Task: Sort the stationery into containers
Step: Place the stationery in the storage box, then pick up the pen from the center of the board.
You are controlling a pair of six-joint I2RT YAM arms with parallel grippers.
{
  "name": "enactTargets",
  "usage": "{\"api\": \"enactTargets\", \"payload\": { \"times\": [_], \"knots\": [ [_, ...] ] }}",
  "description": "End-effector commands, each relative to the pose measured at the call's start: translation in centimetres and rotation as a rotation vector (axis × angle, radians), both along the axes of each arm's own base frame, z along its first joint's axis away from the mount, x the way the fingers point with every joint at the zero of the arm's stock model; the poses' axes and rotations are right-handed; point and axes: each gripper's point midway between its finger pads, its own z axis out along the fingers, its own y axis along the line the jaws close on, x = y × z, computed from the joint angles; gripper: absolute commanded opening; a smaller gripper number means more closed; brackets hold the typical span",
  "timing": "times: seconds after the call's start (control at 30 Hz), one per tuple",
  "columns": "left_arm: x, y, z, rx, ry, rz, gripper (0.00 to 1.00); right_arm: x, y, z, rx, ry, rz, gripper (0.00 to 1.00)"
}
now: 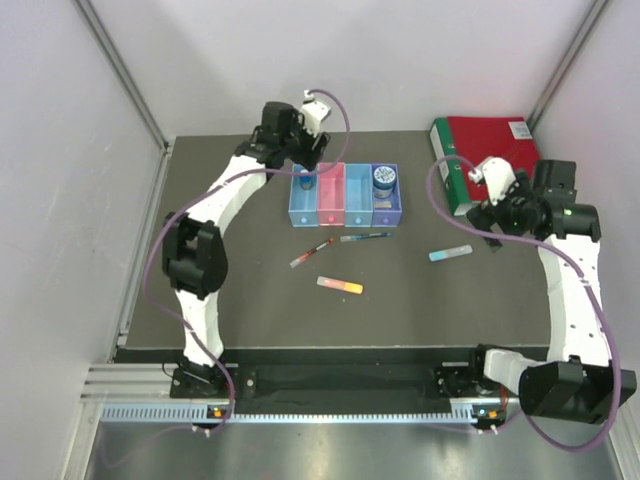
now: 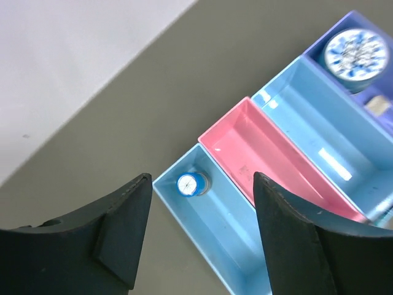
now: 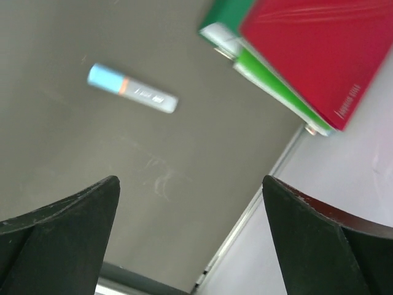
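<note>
- The pink-orange bar (image 1: 340, 286) lies nearest the arm bases on open bench (image 1: 250, 300). The red pen (image 1: 312, 252) and dark pen (image 1: 365, 237) are just beyond, with free room for straight-down picks.
- The right tool (image 3: 190, 179), released and empty, hovers near the light blue bar (image 3: 132, 96). It should straddle the bar's narrow width. The binders (image 1: 480, 140) and the bench edge are close by.
- The left tool (image 2: 201, 179), spread and holding nothing, hangs over the containers (image 1: 345, 195). The blue-capped bottle (image 2: 192, 184) sits in the left-end bin, so a vertical rise clears the walls.
- The round blue jar (image 1: 384, 179) is in the purple bin.

Bins (image 1: 331, 195) hold bottle (image 2: 192, 184) and jar (image 1: 384, 179); pens (image 1: 312, 252), bars (image 1: 340, 286) outside.
</note>
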Motion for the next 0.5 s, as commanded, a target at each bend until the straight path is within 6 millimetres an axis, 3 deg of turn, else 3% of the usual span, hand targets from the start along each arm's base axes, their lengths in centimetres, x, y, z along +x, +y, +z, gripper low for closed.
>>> {"api": "enactTargets", "payload": {
  "times": [0.0, 0.03, 0.07, 0.13, 0.17, 0.2, 0.27, 0.3, 0.33, 0.4, 0.47],
  "knots": [
    [-4.5, 0.9, 5.8, -0.032, -0.060, -0.044, 0.73, -2.3, 1.8, -3.2, -0.077, 0.127, 0.233, 1.00],
    [-5.3, 1.2, 5.8, -0.024, -0.053, -0.050, 0.74, -2.4, 1.8, -4.0, -0.107, 0.147, 0.272, 1.00],
    [-6.5, 1.7, 7.1, -0.027, -0.072, -0.053, 0.76, -2.6, 1.7, -4.4, -0.138, 0.159, 0.293, 1.00],
    [-8.7, 2.4, 5.4, 0.010, -0.023, -0.074, 0.77, -2.8, 1.9, -5.9, -0.198, 0.199, 0.375, 1.00],
    [-9.9, 2.8, 6.6, 0.010, -0.041, -0.084, 0.78, -2.8, 1.8, -6.5, -0.237, 0.218, 0.402, 0.99],
    [-10.9, 3.2, 5.4, 0.033, -0.015, -0.094, 0.79, -2.9, 1.6, -7.2, -0.255, 0.248, 0.423, 1.00],
    [-13.0, 4.1, 6.0, 0.048, -0.015, -0.100, 0.81, -3.1, 2.2, -8.5, -0.309, 0.293, 0.520, 1.00],
    [-13.9, 4.6, 4.9, 0.063, 0.010, -0.101, 0.82, -3.1, 2.2, -9.5, -0.312, 0.338, 0.548, 1.00],
    [-14.9, 5.0, 6.0, 0.062, -0.017, -0.103, 0.83, -2.9, 2.3, -9.7, -0.326, 0.346, 0.580, 1.00],
    [-16.4, 5.6, 4.9, 0.078, 0.003, -0.109, 0.86, -2.3, 2.8, -10.9, -0.333, 0.382, 0.627, 1.00],
    [-17.8, 6.2, 5.5, 0.075, -0.011, -0.107, 0.89, -1.2, 3.0, -11.3, -0.363, 0.384, 0.652, 0.99]
  ]
}}
